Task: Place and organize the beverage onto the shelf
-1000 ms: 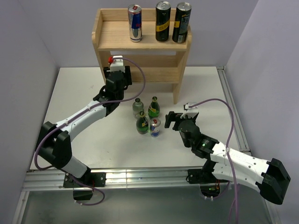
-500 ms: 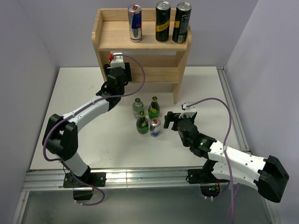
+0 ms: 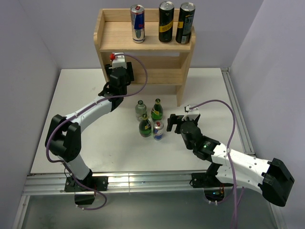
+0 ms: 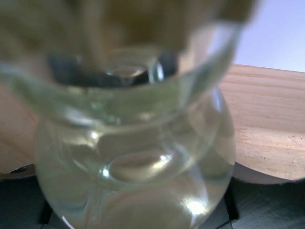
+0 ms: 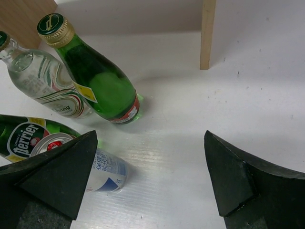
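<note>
The light-wood shelf (image 3: 143, 76) stands at the back. Its upper board holds a Red Bull can (image 3: 137, 23) and two black-and-yellow cans (image 3: 166, 21). My left gripper (image 3: 120, 72) is at the left of the lower tier, around a clear glass bottle (image 4: 138, 152) that fills the left wrist view, with shelf wood (image 4: 267, 119) behind it. My right gripper (image 3: 172, 121) is open and empty, just right of a small white-and-blue can (image 3: 158, 130), which also shows in the right wrist view (image 5: 102, 171). The right fingers (image 5: 62, 174) stand wide apart above the table.
On the table in front of the shelf stand a clear bottle (image 3: 140, 109), a green bottle (image 3: 157, 109) and a green Perrier bottle (image 3: 145, 126), close to the small can. The shelf's right side panel (image 5: 208, 33) stands just beyond them.
My left gripper has moved a little further into the shelf's lower tier with the clear bottle. My right gripper has shifted slightly toward the small can.
</note>
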